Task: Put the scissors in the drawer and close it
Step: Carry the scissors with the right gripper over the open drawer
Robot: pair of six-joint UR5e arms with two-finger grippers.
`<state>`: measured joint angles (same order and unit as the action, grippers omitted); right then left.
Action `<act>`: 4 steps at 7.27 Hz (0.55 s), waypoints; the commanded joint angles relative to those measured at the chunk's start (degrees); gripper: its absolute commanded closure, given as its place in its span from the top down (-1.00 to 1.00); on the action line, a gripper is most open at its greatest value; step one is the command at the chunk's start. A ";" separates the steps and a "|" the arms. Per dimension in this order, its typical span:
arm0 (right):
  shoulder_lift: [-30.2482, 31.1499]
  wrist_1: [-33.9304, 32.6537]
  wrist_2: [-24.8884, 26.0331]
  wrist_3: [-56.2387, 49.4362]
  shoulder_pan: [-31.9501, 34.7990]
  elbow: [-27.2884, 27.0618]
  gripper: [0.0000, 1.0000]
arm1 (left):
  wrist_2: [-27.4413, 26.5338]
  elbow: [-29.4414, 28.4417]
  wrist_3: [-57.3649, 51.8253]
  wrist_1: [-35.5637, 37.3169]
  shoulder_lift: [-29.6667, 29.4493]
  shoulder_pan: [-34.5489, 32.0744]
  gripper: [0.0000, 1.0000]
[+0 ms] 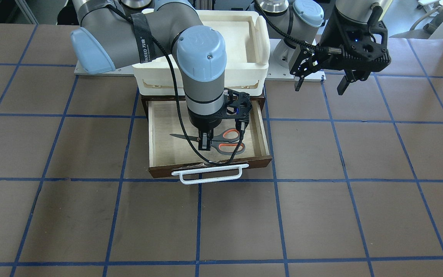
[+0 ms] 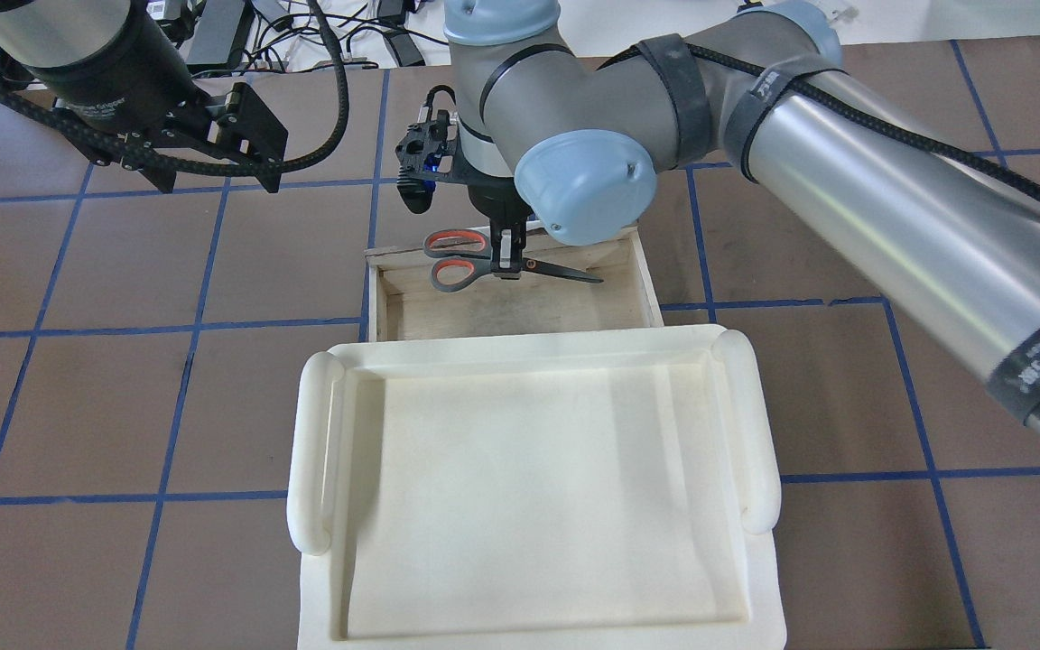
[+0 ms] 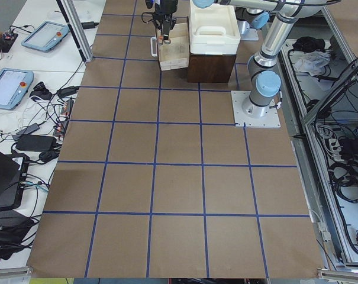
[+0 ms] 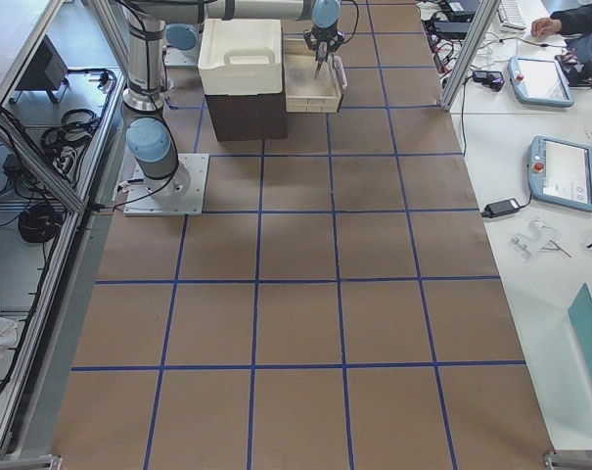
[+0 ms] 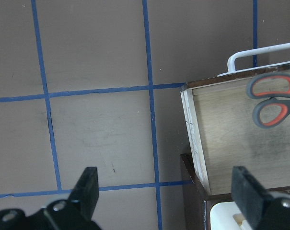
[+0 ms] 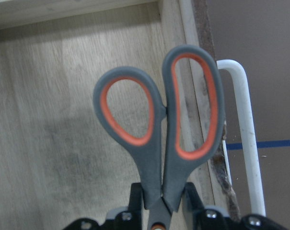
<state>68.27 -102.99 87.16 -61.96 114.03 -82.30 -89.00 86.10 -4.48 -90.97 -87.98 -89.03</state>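
Note:
The drawer (image 1: 167, 130) stands pulled out of its dark brown case (image 3: 211, 68), its white bar handle (image 1: 210, 174) toward the operators' side. My right gripper (image 1: 205, 144) is shut on the scissors (image 1: 227, 140) near their pivot and holds them flat above the drawer, close to its front wall. The right wrist view shows the fingers (image 6: 190, 194) pinching the grey shanks below the orange-lined loops of the scissors (image 6: 154, 124). My left gripper (image 1: 319, 87) is open and empty, hovering above the table beside the drawer. Its wrist view shows the drawer's corner (image 5: 231, 143) and the scissors' loops (image 5: 272, 100).
A white plastic tray (image 2: 312, 451) sits on top of the case, just behind the open drawer. The brown mat with blue grid lines (image 1: 321, 215) surrounds the case. The arm bases (image 3: 255, 109) stand behind it.

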 commanded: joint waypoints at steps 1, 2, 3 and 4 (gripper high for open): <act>-0.60 -0.19 0.38 0.00 0.31 -2.23 -1.00 | 0.06 0.03 0.00 0.00 0.09 0.00 1.00; -0.60 -0.19 0.38 0.00 0.23 -3.91 -1.00 | 0.06 0.03 0.00 0.00 0.09 0.00 1.00; -0.42 -0.19 0.29 0.35 0.31 -4.53 -0.85 | 0.06 0.03 0.00 0.00 0.09 0.00 1.00; 0.01 0.24 0.12 0.27 0.49 -4.62 -0.59 | 0.06 0.03 0.00 0.00 0.09 0.00 1.00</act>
<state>67.91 -103.07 87.43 -61.76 114.37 -86.38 -88.95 86.13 -4.48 -90.97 -87.89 -89.03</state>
